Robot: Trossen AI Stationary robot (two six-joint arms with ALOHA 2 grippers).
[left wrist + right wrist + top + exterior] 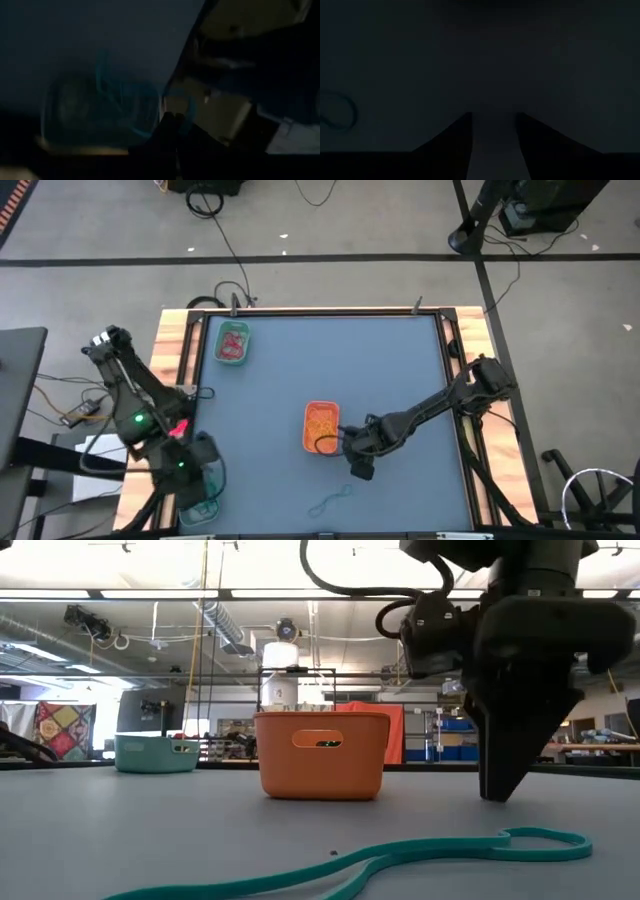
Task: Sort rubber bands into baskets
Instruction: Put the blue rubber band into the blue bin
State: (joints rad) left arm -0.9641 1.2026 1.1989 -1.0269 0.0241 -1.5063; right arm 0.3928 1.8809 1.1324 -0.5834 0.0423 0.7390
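Dark right pincer (358, 468) hangs low over the table (400, 360), just beside the near right corner of the orange basket (321, 426). Its fingers (450, 137) stand apart with bare table showing between them, so it is released and holds nothing. In the low view the fingertips point down close to the table surface, just right of the orange basket (322, 754).

Teal band (330, 501) lies flat on the table near the front edge, a short way from the right pincer and apart from it. In the low view the same band (400, 858) stretches across the foreground, with a small loop at its right end. One curve of it shows at the edge of the right wrist view (340, 112).

Orange basket holds a heap of orange-yellow bands (321, 420). Green basket (232, 344) sits at the far left of the table with red-pink bands (233, 342) inside.

Left pincer (200, 470) is over the teal basket (200, 505) at the near left corner of the table; it is clenched. Left wrist view shows the teal basket (75, 115) below, with teal bands (107, 100) in it.
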